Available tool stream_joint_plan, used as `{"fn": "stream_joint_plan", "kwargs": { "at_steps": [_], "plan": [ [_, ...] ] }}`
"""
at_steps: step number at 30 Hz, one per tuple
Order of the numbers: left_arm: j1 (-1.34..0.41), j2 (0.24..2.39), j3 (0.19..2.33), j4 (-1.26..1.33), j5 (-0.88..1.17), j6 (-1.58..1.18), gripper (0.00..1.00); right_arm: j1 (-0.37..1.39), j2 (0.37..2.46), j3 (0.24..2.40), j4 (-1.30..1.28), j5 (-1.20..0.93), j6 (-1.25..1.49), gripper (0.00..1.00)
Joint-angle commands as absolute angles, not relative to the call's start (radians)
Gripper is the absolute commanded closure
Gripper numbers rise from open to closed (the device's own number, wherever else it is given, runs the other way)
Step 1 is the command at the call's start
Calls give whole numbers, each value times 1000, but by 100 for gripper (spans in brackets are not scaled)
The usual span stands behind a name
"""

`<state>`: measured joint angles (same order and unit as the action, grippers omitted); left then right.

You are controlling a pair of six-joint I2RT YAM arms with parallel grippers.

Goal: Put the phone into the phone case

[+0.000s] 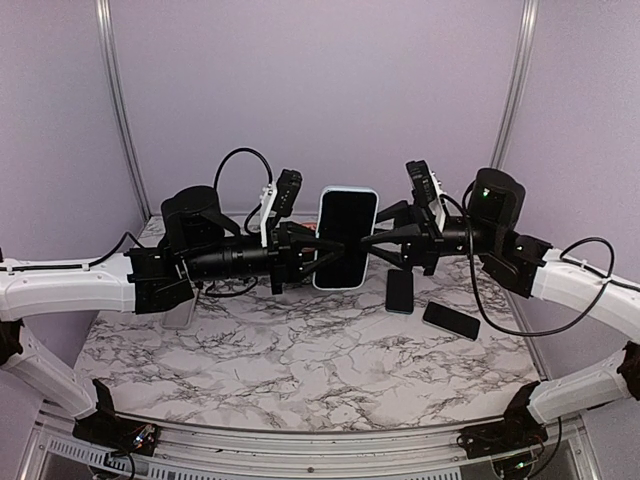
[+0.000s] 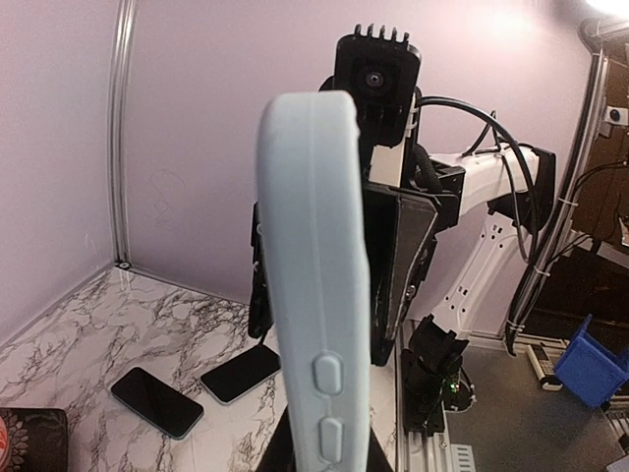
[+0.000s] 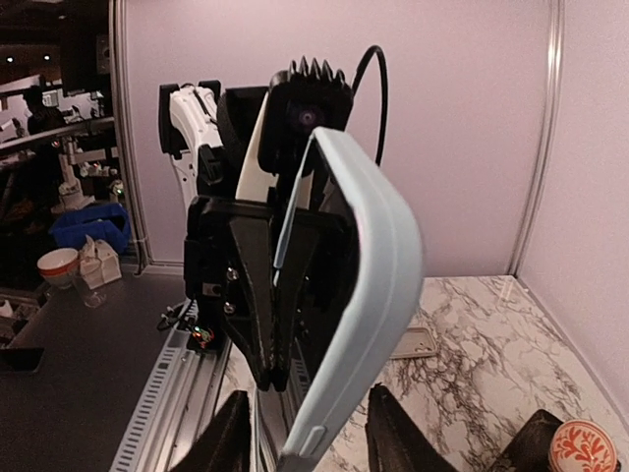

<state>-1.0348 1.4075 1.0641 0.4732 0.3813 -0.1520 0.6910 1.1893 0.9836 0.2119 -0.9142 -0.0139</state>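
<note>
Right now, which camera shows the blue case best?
Top external: the case faces the camera, its blue rim framing the phone and its dark screen. Left wrist shows only its side edge with buttons; right wrist only its curved edge.

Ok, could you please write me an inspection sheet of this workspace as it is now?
Surface: marble-pattern table.
Job's things: phone, screen dark, upright in mid-air inside light blue phone case; full seating cannot be told.
Clutter: dark phone and second dark phone lying flat at right; red-patterned object at the back middle.
Claws: left claw shut on the phone case; right claw at its opposite edge, grip unclear.
Cables: black cable loops in the air, off the table.
Surroundings: purple walls, metal posts.
</note>
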Motion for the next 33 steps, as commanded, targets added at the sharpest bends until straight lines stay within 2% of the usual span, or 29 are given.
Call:
{"fn": "stream_joint_plan", "kwargs": {
  "at_steps": [1, 6, 9, 10, 11, 12, 13, 17, 20, 26, 33],
  "plan": [
    [-1032, 1402, 1108, 590, 432, -207, 100, 695, 1202, 999, 349, -959, 92, 70],
    [-1032, 1410, 1112, 592, 435, -208, 100, 698, 1251, 1047, 298, -987, 114, 100],
    [-1028, 1409, 1101, 592, 378, -214, 99, 692, 1272, 1086, 207, -936, 116, 100],
    [-1022, 1402, 1088, 591, 316, -222, 68, 683, 1280, 1103, 157, -898, 115, 100],
    [-1015, 1389, 1067, 585, 233, -231, 30, 669, 1291, 1117, 106, -853, 120, 100],
    [-1009, 1374, 1034, 573, 121, -227, 7, 652, 1308, 1130, 46, -804, 129, 100],
    [-1003, 1359, 1015, 540, 5, -216, 2, 630, 1327, 1138, -11, -765, 145, 100],
    [-958, 1384, 1073, 203, -395, -215, 1, 579, 1458, 1138, -205, -668, 209, 100],
    [-911, 1455, 1152, -44, -505, -266, 1, 576, 1545, 1117, -243, -712, 261, 100],
    [-862, 1478, 1108, -63, -463, -321, 1, 558, 1667, 1042, -159, -821, 349, 100],
    [-794, 1554, 1104, -125, -361, -352, 1, 468, 1812, 1022, -139, -855, 397, 100]
  ]
}}
